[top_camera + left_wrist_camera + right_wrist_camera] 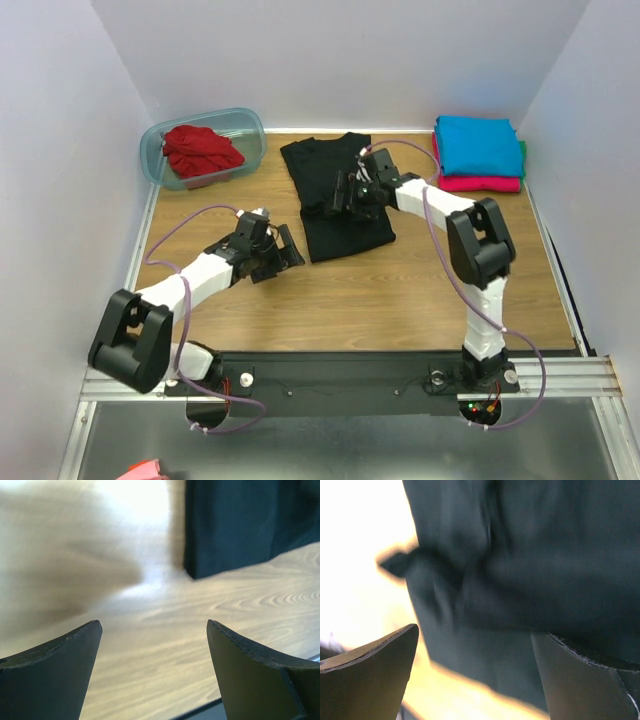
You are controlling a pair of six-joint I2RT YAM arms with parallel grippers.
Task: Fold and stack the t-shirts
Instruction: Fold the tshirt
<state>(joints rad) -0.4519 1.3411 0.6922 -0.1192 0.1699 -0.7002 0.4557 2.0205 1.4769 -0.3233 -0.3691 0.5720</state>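
Observation:
A black t-shirt (345, 225) lies flat at the table's middle, in a broad rectangle. My right gripper (338, 195) hovers over its middle, open; in the right wrist view its fingers (380, 660) spread wide above the dark cloth (535, 555), holding nothing. My left gripper (291, 248) is open just left of the shirt's near corner; bare wood shows between its fingers (250, 665), with the black shirt (240, 525) ahead to the right. A red t-shirt (200, 150) lies crumpled in the tub. A folded turquoise t-shirt (478, 143) rests on a folded magenta one (482, 184) at the back right.
A translucent blue-grey tub (245, 125) stands at the back left. White walls close in the table's left, back and right sides. The black base rail (330, 380) runs along the near edge.

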